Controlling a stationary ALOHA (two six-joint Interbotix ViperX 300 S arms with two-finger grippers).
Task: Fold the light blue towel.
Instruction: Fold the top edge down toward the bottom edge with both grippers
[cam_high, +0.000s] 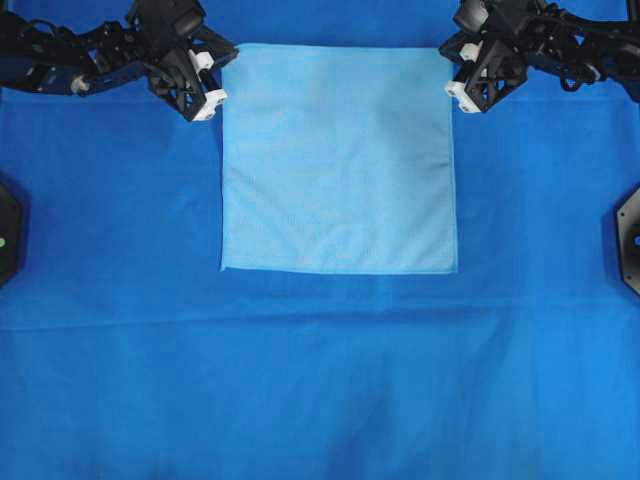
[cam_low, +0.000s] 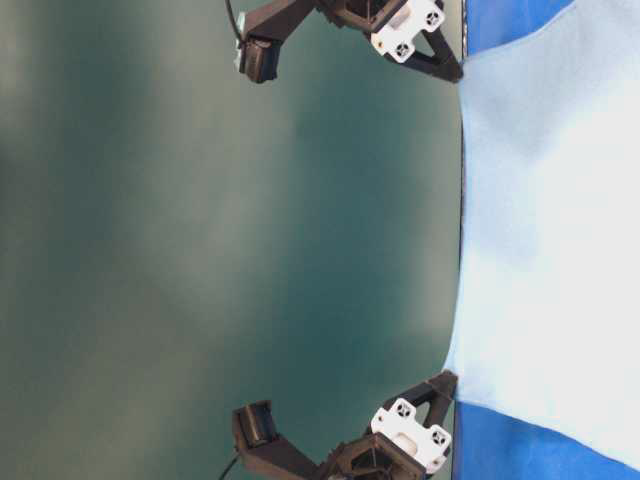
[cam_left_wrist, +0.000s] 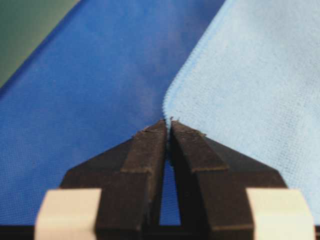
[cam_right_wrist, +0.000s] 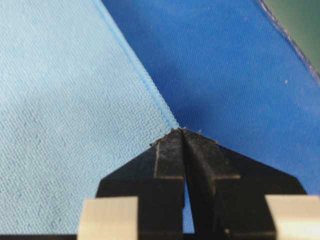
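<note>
The bench is covered by a royal-blue cloth (cam_high: 320, 380). The towel (cam_high: 338, 160) is laid flat toward 12 o'clock; it is judged soft and light. Its far corners are pinched by the closed left tool (cam_left_wrist: 168, 126) and right tool (cam_right_wrist: 181, 132).

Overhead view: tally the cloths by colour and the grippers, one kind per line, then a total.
Light blue towel: 1
Royal-blue cloth: 1
Grippers, left gripper and right gripper, jaws shut at the towel's far corners: 2
Total: 4
</note>
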